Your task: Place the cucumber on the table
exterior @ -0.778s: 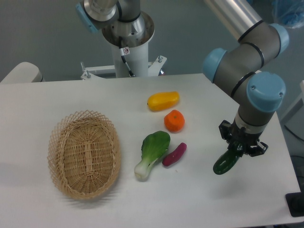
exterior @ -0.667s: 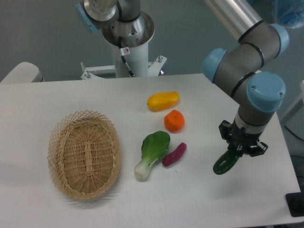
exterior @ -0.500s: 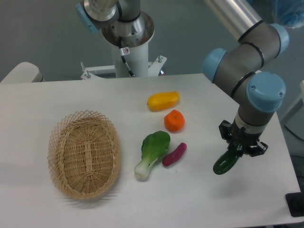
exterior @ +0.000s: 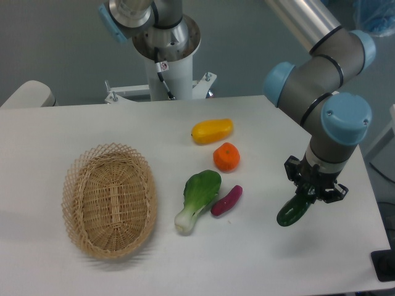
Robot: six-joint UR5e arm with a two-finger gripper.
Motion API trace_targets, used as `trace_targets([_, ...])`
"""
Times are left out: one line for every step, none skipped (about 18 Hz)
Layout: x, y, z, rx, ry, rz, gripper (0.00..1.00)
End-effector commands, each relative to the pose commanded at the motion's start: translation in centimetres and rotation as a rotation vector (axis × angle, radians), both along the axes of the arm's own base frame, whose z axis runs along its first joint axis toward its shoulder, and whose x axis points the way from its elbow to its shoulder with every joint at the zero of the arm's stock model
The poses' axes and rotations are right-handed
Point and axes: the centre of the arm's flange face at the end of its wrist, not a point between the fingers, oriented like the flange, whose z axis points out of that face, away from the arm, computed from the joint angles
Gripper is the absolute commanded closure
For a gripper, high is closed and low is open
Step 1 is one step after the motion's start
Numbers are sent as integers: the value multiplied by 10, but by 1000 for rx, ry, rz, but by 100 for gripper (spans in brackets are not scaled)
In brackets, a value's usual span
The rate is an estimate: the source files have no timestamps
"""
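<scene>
The cucumber (exterior: 294,210) hung tilted at the right side of the table (exterior: 259,259), its upper end clamped between the closed fingers of the gripper (exterior: 310,192) and its lower end close to the surface; whether it touched could not be told. To its left lay the purple eggplant (exterior: 226,200), just beside the bok choy (exterior: 198,198). Behind these sat an orange (exterior: 226,156) and a yellow fruit (exterior: 212,131). The wicker basket (exterior: 109,199) stood well apart, at the left.

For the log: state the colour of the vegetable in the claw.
Dark glossy green cucumber, fixed camera.
</scene>
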Motion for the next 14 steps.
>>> trace_targets([0,-7,-3,-4,-5,-21,65])
trace_targets([2,-16,-3,-10,-9,-70,65])
trace_targets([3,-29,-6,-17,-18,-111,65])
trace_targets([2,-54,-11,-21,-33,-142,65])
trace_targets([2,-68,-13,-17,-43,-161,65])
trace_targets([2,-80,-15,-6,-51,-186,65])
trace_targets([3,-89,-20,4,-57,-209,65])
trace_targets([2,-100,-23,12,-52,-228,65])
trace_targets([3,-110,-27,14,-46,-247,66])
trace_targets([5,-120,-33,14,-37,-274,66])
trace_targets([6,-132,-42,13,-33,-294,66])
trace_targets([9,-140,-49,12,-32,-312,66])
trace_targets([12,-149,-59,13,-34,-326,66])
trace_targets([16,-156,-68,22,-38,-334,65])
